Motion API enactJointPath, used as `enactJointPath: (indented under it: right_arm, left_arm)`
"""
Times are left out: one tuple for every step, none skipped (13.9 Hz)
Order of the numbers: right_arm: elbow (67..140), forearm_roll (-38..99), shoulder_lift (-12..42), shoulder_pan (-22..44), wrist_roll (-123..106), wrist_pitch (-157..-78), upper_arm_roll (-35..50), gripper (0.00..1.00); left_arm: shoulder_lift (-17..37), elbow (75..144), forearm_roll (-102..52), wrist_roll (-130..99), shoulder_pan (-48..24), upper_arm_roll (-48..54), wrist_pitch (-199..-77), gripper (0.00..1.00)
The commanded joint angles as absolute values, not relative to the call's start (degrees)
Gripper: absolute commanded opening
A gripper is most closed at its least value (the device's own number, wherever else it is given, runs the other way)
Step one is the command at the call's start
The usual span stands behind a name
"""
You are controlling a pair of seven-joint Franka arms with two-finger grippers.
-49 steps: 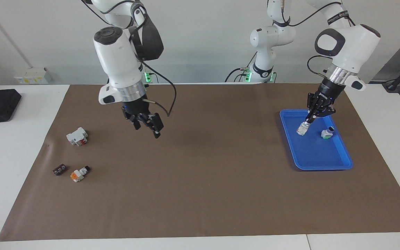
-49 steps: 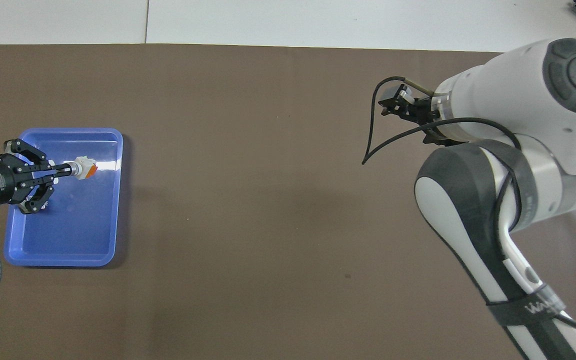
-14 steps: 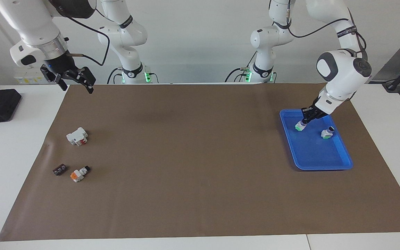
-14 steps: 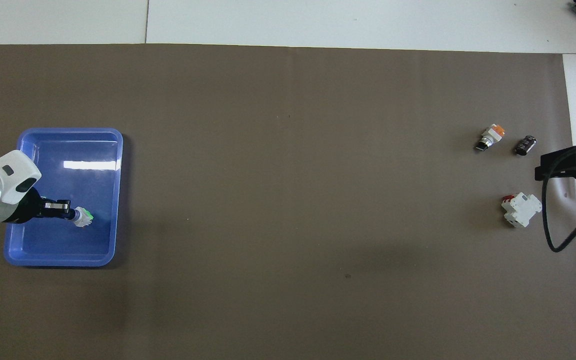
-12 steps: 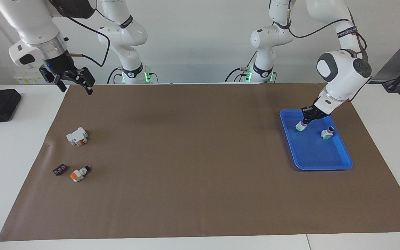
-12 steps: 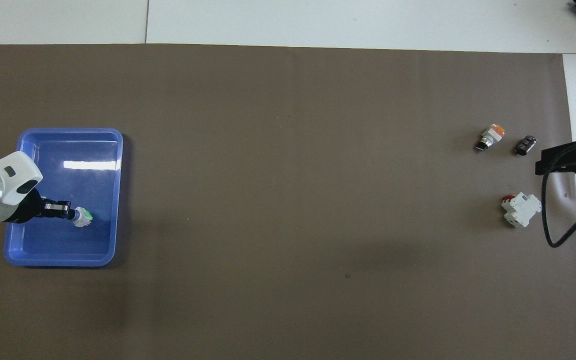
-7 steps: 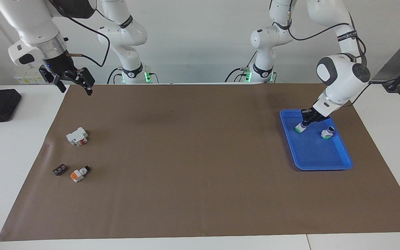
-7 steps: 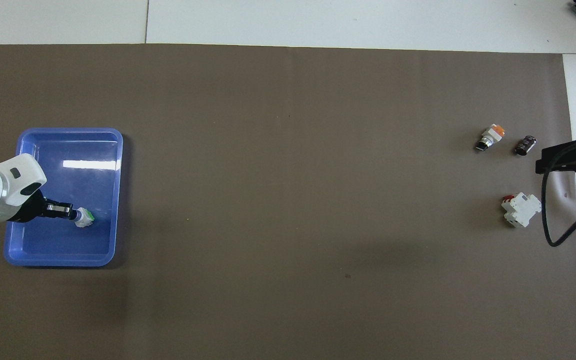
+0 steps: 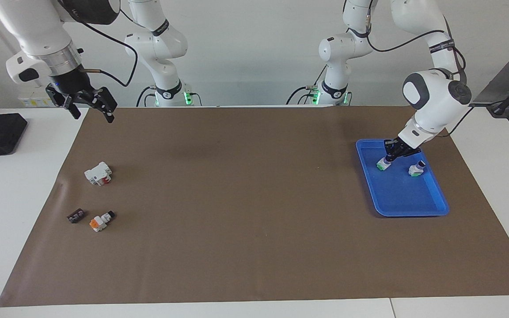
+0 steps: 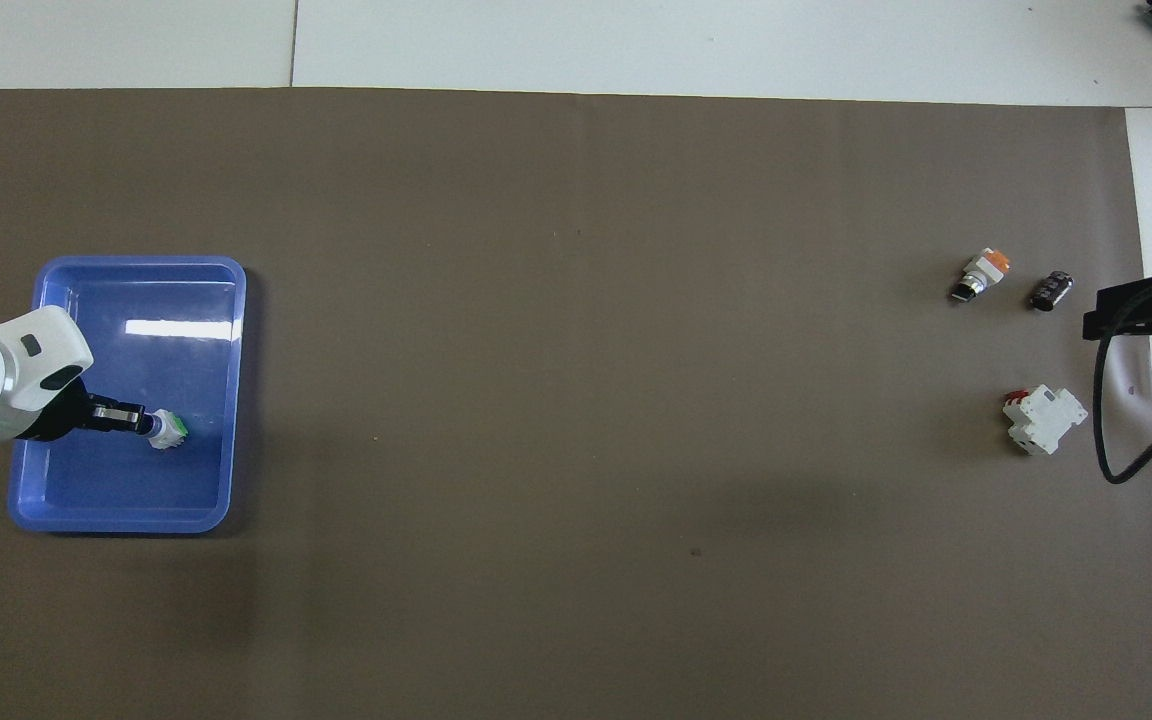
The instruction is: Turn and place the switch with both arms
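Over the blue tray point(image 9: 431, 207) at the left arm's end of the bench point(image 9: 254, 274), the left end effector point(image 9: 390, 157) is gripping a switch point(image 9: 382, 164) by its knob end, fingers closed narrowly on it, green face showing. The switch is sitting low in the tray, apparently at or just above the floor, in the half of the tray nearer to the robots; whether it is already resting there cannot be told. In the overhead view the same end effector point(image 10: 126, 420) is reaching in over the tray's rim with the switch point(image 10: 169, 431) at its tip. Beside it in the tray, apart from it, a second switch point(image 9: 415, 169) is lying.

Judging by this, the placing step is in hand: the turned switch is being set down. The next move seems to call for opening the fingers once the block is bearing on the tray, then lifting straight out so that neither piece is knocked.

Well apart from the tray, the right end effector point(image 9: 87, 101) is hanging spread wide above the bench edge at the right arm's end, waiting. Below it, another switch with an orange face point(image 9: 100, 221) is lying beside a round black piece point(image 9: 75, 216), with a larger white block point(image 9: 98, 172) nearer to the robots.
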State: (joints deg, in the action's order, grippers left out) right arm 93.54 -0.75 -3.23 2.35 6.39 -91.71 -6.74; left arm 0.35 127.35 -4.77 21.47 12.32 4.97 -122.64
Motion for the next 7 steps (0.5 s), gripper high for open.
enactJointPath:
  right_arm:
    - [95.54,0.26,-4.66,1.15,5.80,-93.43,-6.77,1.00]
    - [95.54,0.26,-4.57,0.71,5.02,-93.43,-6.77,1.00]
    - [95.45,0.26,-4.57,0.70,4.84,-93.43,-6.77,1.00]
    - [95.45,0.26,-4.57,0.70,4.83,-93.51,-6.77,1.00]
    - [95.36,0.26,-4.48,0.62,4.75,-93.60,-6.77,1.00]
    - [95.27,0.26,-4.48,0.53,4.75,-93.78,-6.77,1.00]
    - [95.27,0.26,-4.48,0.53,4.83,-93.87,-6.85,1.00]
  left_arm:
    - [0.88,126.83,-3.69,21.89,11.95,4.75,-123.05,0.00]
    - [1.14,126.74,-3.69,21.88,11.78,4.75,-123.05,0.00]
    - [1.23,126.56,-3.69,21.97,11.69,4.75,-122.87,0.07]
    - [1.40,125.61,-3.69,21.89,11.60,4.75,-122.35,0.17]
    - [1.75,124.73,-3.69,21.88,11.60,4.75,-121.30,0.24]
    - [2.11,123.50,-3.69,21.88,11.60,4.83,-120.16,0.30]
    - [2.28,122.44,-3.60,21.88,11.51,4.83,-119.28,0.33]
